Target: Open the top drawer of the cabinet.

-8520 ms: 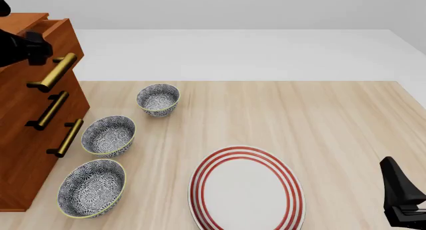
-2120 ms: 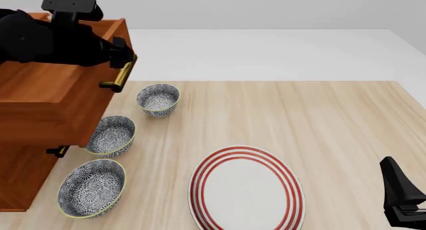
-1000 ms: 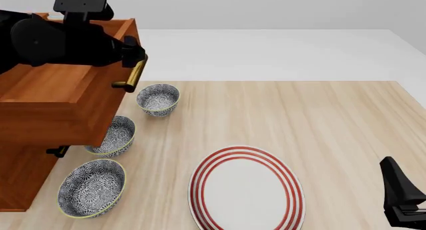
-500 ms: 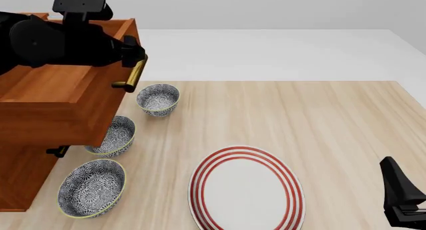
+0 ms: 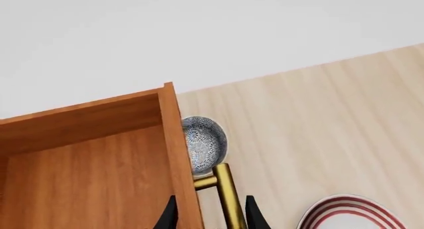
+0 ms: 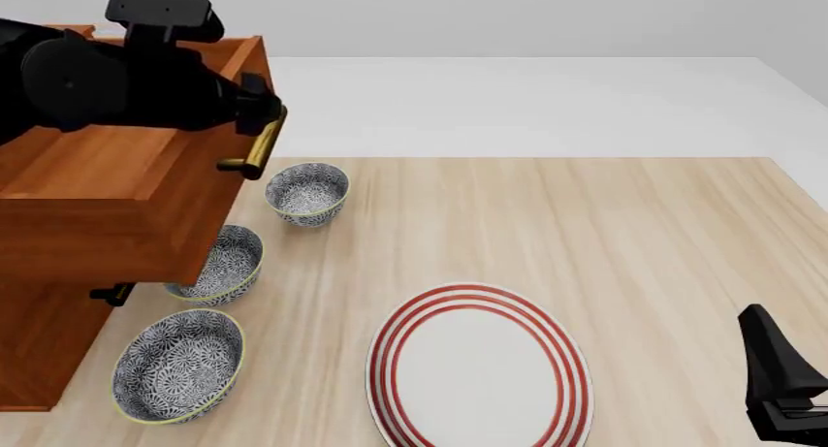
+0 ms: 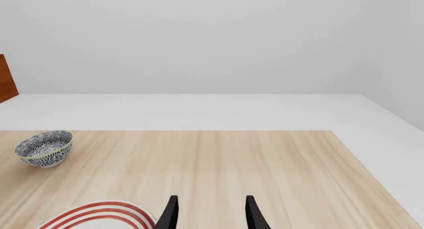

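The top drawer (image 6: 116, 190) is drawn well out of the cabinet (image 6: 39, 345), overhanging the middle patterned bowl (image 6: 231, 263); the left gripper (image 5: 208, 220) fingers are open around the brass handle (image 6: 262, 142); overpulling could unseat it; open worktop (image 6: 583, 224) lies beyond; the right gripper (image 7: 208, 214) fingers are held apart.

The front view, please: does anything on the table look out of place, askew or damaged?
Nothing looks damaged or spilled. The top drawer is pulled far out of the cabinet and overhangs the middle bowl, hiding part of it. The left end effector is at its handle. The plate lies flat.
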`<state>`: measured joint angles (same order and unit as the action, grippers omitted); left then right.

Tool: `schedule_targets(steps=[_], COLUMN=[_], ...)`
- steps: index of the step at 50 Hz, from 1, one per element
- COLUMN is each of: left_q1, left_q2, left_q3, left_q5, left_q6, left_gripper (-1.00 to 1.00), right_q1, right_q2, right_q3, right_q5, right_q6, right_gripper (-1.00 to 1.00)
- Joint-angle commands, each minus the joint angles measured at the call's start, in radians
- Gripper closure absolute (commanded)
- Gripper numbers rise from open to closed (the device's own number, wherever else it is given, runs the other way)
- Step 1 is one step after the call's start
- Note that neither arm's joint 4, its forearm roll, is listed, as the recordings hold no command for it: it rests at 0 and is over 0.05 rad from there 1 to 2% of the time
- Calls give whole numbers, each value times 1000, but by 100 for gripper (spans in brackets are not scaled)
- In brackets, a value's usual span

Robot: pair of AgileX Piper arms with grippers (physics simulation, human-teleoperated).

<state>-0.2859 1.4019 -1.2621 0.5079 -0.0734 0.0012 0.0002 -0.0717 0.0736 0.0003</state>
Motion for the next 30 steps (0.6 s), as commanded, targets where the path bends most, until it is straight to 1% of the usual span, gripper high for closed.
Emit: schedule_targets(steps=[1, 30], left_q1=[-65, -74], left_q2=[11, -46], left_q3=[82, -7], left_q5=[37, 95], left_q6=[106, 99], left_gripper=[-100, -100], right_q1=[0, 0], right_q2=[0, 0], right_q3=[0, 0], right_q5=[0, 0], right_q6=[0, 0], right_gripper=[-100, -100])
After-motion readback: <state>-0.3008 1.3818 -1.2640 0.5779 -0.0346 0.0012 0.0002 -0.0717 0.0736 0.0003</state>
